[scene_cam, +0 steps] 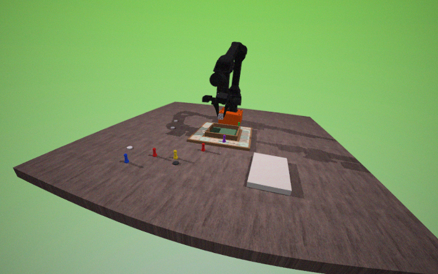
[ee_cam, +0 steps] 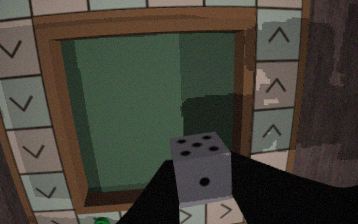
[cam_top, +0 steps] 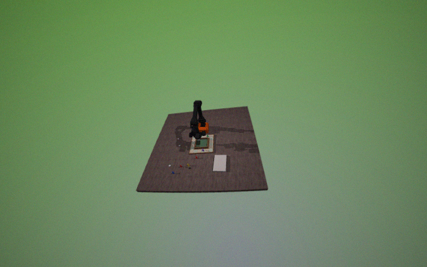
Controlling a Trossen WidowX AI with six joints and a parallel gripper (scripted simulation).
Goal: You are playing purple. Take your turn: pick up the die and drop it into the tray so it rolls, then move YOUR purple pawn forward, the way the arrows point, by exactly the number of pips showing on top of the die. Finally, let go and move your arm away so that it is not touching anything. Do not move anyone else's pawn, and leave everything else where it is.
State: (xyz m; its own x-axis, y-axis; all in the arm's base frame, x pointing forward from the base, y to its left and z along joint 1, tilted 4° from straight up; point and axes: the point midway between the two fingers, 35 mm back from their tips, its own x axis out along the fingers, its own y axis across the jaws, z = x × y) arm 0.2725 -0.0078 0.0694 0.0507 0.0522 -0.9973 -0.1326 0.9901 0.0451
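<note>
Jaws clamped on the die (ee_cam: 200, 169), a matte grey cube with black pips, held up in the air at lower centre of the wrist view. Five pips on the upper face, one on the face toward the camera. Parked right above the far, robot-side edge of the tray (ee_cam: 50, 80), probably so a release from up there gives a proper tumble instead of a flat plop. Tray: wooden brown rim around a recessed green floor, felt-looking, walls likely there to keep the roll contained. Board (scene_cam: 248, 144) ringed with pale square tiles, each with a dark arrow: pointing down along the left side of the wrist view, up along the right. Purple pawn (scene_cam: 224, 137) on the front strip of the board in the exterior view, small, round-headed, upright, untouched. Other pawns scattered left on the dark wood-grain desk (scene_cam: 197, 203); white flat slab (scene_cam: 269, 173) lower right. Looks like the drop step, roll not yet made.
</note>
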